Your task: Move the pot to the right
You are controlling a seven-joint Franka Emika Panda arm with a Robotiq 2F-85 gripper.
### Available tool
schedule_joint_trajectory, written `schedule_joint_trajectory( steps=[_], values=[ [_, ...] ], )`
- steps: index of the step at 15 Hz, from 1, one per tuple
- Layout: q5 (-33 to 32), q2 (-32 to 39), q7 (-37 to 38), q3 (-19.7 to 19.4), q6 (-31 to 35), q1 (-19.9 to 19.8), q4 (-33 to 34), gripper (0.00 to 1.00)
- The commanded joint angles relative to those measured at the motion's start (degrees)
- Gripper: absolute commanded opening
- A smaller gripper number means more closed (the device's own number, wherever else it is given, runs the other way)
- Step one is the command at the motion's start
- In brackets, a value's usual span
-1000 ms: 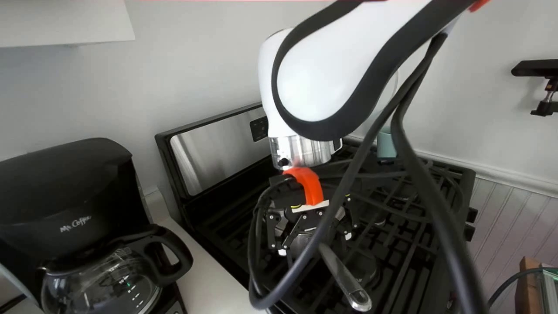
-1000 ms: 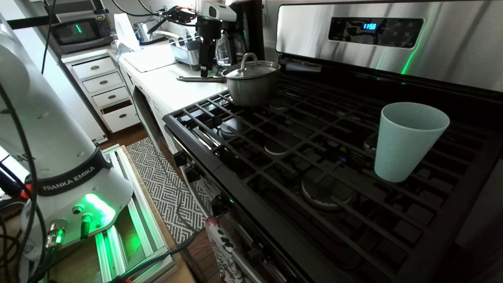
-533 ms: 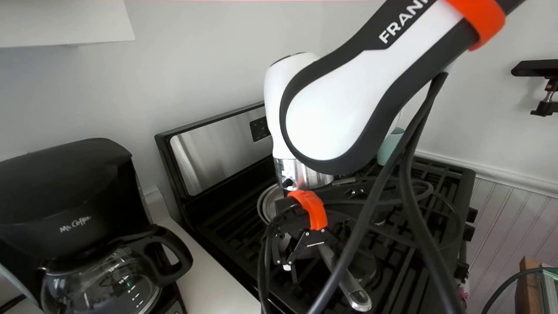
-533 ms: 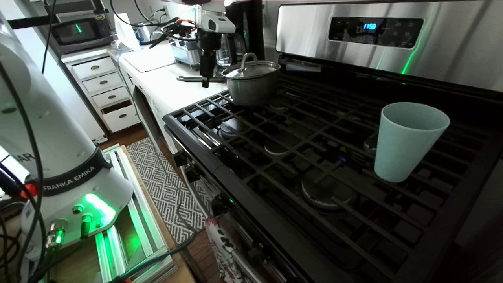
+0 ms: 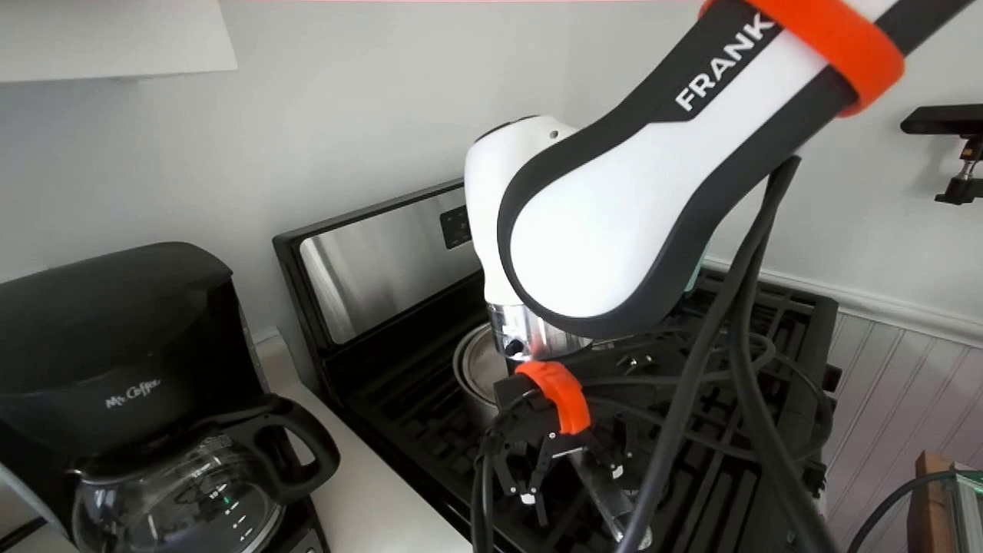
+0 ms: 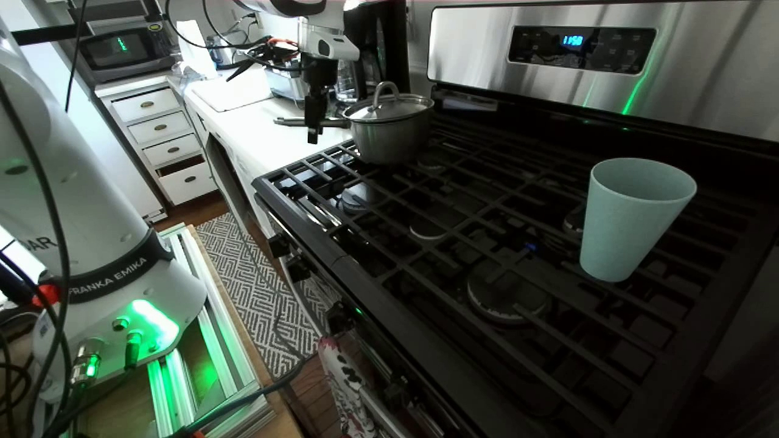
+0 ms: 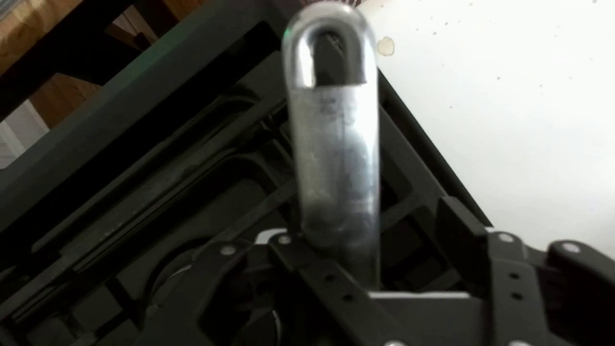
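Note:
The pot is a shiny steel saucepan with a glass lid, standing on the stove grate at the counter side. In an exterior view its rim and lid show partly behind the arm. Its long handle runs up the middle of the wrist view. My gripper is open, with the handle between its fingers. The handle lies close to the left finger, and the right finger's pad stands apart from it. In an exterior view the gripper reaches slightly below the handle's level.
A teal cup stands on the grates at the far side of the stove. A black coffee maker with a glass carafe stands on the white counter beside the stove. A back panel rises behind.
My gripper has come down and moved outward along the handle, away from the pot's body, and its fingertips now reach below the handle. The pot and cup have not moved.

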Motion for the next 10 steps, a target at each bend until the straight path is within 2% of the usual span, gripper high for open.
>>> schedule_joint_trajectory(
  steps=[1, 4, 6, 8, 10],
  values=[
    [-1.73, 1.39, 1.37, -0.2, 0.47, 1.07, 0.3, 0.41],
    [-5.94, 0.54, 4.97, -0.49, 0.62, 1.81, -0.31, 0.17],
    [-10.67, -0.72, 9.13, -0.63, 0.06, 2.28, -0.7, 0.05],
    [-16.43, -1.85, 14.54, -0.49, -1.13, 3.05, -0.6, 0.0],
    [-22.37, -2.45, 20.67, -0.04, -1.87, 3.99, -0.05, 0.01]
  ],
)
